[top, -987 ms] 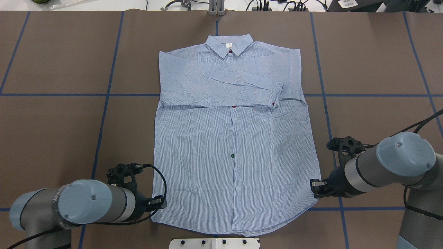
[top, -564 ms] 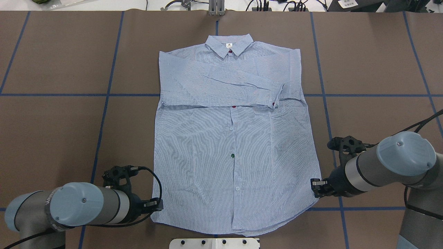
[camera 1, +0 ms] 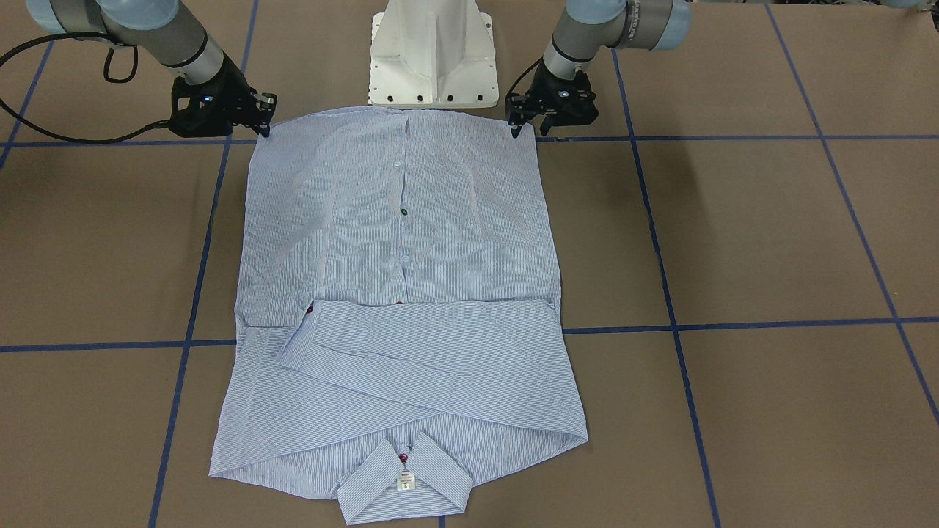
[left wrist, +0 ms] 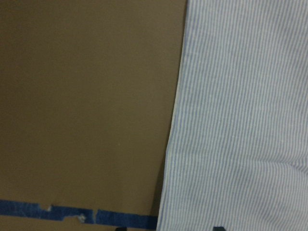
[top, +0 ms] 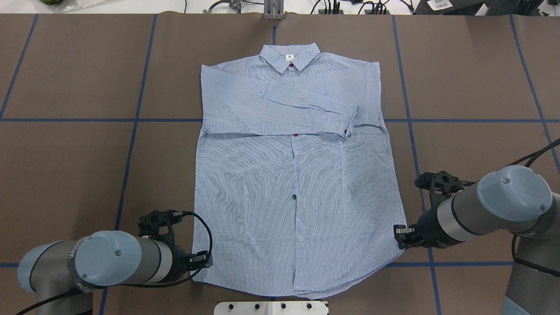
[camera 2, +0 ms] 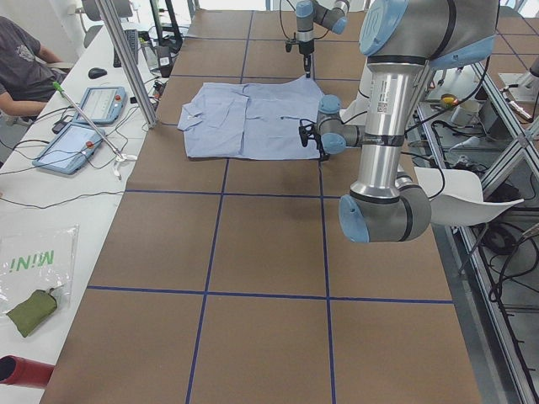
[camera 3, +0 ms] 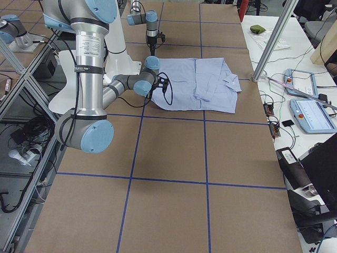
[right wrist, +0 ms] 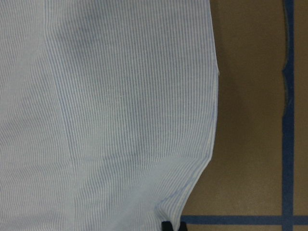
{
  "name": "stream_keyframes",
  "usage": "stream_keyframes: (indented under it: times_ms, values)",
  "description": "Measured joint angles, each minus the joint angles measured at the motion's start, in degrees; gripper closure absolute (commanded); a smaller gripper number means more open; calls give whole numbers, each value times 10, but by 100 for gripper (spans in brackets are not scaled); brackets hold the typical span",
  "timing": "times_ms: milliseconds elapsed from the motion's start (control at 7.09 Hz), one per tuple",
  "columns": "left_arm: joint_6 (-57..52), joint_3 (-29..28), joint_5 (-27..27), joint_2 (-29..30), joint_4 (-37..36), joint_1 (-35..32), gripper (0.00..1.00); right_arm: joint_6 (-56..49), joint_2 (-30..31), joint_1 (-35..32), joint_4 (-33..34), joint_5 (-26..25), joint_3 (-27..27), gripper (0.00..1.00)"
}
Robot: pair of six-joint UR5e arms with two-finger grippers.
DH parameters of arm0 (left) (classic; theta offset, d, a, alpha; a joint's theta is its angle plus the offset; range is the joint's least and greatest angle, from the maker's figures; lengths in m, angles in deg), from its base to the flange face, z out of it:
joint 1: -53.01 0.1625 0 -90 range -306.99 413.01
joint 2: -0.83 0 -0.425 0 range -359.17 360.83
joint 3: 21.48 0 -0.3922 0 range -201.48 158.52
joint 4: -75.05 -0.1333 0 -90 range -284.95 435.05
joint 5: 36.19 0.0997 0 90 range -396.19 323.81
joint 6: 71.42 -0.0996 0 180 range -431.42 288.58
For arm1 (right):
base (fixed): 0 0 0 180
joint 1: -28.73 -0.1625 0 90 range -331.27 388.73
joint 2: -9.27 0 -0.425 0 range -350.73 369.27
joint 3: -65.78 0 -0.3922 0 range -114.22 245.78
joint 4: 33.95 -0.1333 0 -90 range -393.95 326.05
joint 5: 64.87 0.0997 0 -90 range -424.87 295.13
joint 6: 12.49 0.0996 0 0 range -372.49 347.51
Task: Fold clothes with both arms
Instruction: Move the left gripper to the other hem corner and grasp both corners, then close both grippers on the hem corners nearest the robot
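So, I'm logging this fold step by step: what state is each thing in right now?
shirt, lying flat, front up, buttoned, lower half not yet folded
sleeves, folded across the chest
left hand, low at the shirt's bottom corner, open
right hand, low at the opposite bottom corner, shut on the cloth

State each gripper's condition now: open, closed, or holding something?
Left gripper: at a hem corner of the shirt, open.
Right gripper: at the other corner, holding it.

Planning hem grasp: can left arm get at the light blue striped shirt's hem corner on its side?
Likely yes: left gripper sits at that corner of the light blue striped shirt, nothing between.
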Motion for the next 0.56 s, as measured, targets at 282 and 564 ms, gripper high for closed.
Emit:
stream_keyframes:
  times_ms: [282, 564]
  values:
    - [1, -4, 0, 8, -3, 0, 41, 0, 0, -3, 1, 0, 0, 100]
    - [2, -6, 0, 10, -7, 0, 42, 0, 0, -6, 1, 3, 1, 100]
